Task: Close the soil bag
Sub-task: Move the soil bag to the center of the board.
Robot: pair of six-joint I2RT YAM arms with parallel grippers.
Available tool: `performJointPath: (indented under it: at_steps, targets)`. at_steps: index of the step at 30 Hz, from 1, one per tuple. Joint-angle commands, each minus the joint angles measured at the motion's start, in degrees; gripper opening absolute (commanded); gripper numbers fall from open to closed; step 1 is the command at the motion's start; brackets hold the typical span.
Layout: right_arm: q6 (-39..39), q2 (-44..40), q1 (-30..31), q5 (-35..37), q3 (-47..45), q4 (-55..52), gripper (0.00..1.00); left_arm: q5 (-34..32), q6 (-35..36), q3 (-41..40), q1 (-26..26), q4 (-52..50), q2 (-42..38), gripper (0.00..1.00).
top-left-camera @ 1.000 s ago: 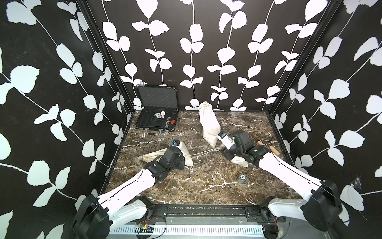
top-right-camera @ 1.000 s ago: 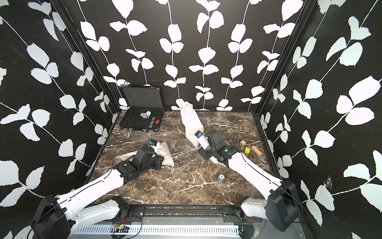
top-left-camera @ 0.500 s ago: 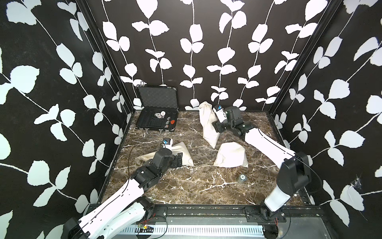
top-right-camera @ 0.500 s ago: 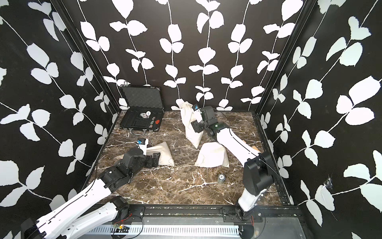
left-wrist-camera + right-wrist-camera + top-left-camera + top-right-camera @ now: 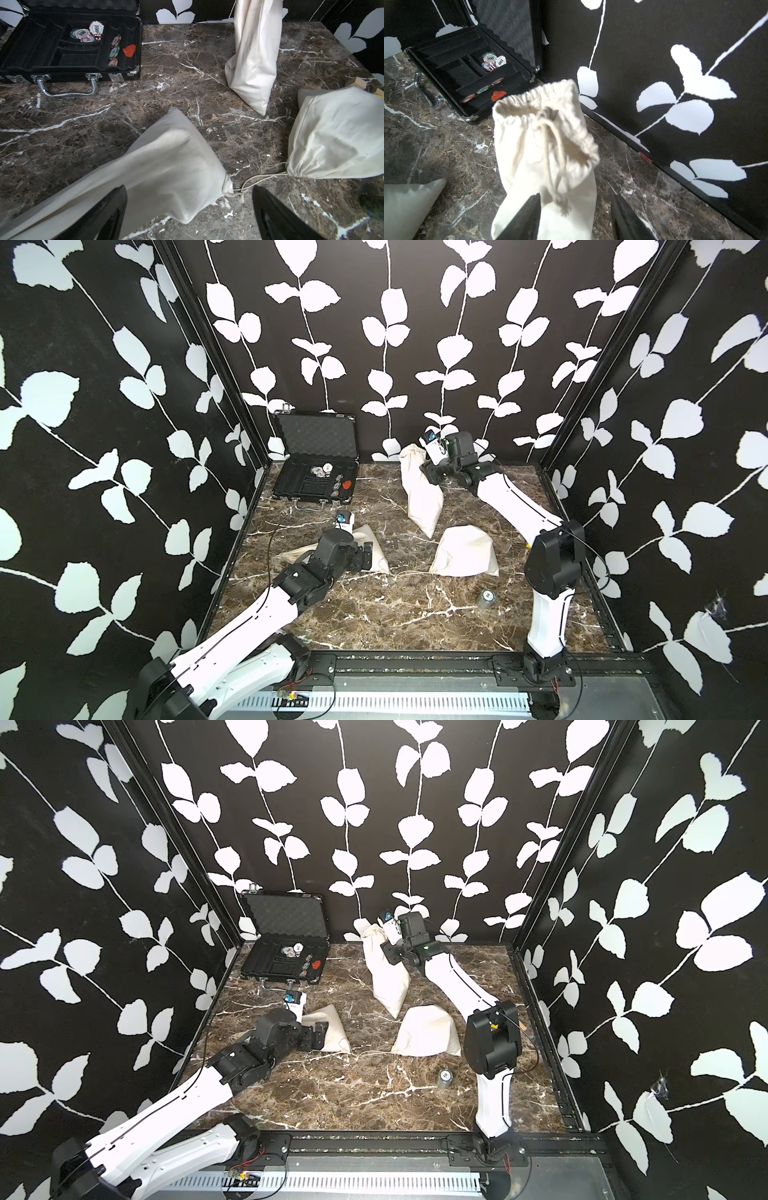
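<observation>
The right gripper (image 5: 576, 196) has its jaws partly apart astride the soil bag (image 5: 422, 497), a gap showing beside one finger (image 5: 629, 218) and the drawstring (image 5: 563, 204) dangling between them; the bag stands tilted at the far middle of the marble table (image 5: 374, 614), mouth gathered but not drawn shut. The left gripper (image 5: 187, 190) hangs wide open at the near left over a flat cloth bag (image 5: 166, 166), whose cord (image 5: 261, 176) meets that of a cinched bag (image 5: 336, 135) to its right. An open poker chip case (image 5: 316, 481) sits far left.
</observation>
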Motion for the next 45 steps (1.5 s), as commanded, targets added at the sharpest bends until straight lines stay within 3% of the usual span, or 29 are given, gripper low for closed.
performJointPath:
  at_steps: [1,4,8,23,28,35,40,45]
  targets:
    - [-0.89,2.05,-0.17,-1.55,3.55,-2.98,0.38,1.43,0.78,2.38,0.25,2.53,0.75,0.97]
    - [-0.96,1.57,-0.17,-1.08,3.67,-4.15,0.14,1.8,0.93,3.05,0.34,2.76,1.37,0.97]
    - [-0.35,-3.18,-0.17,-0.1,-1.05,-4.3,0.02,2.02,1.2,3.42,0.38,3.54,2.09,0.97]
    - [0.26,-31.99,5.9,0.97,-20.06,-8.22,0.0,14.88,6.61,10.33,-0.11,13.26,7.51,0.9]
    - [0.14,-37.37,8.87,1.0,-21.43,-9.07,0.0,19.95,11.52,13.68,-0.09,14.71,7.66,0.84]
    - [1.9,-41.67,11.43,1.09,-25.06,-8.45,0.0,25.68,16.84,16.09,-4.44,21.31,11.23,0.73]
    - [3.67,-43.86,12.96,0.17,-27.9,-7.36,0.0,25.99,20.86,19.99,-8.29,25.55,18.21,0.66]
    - [4.2,-46.03,13.39,0.53,-29.76,-7.19,0.0,25.21,24.2,21.59,-8.81,32.48,23.38,0.62]
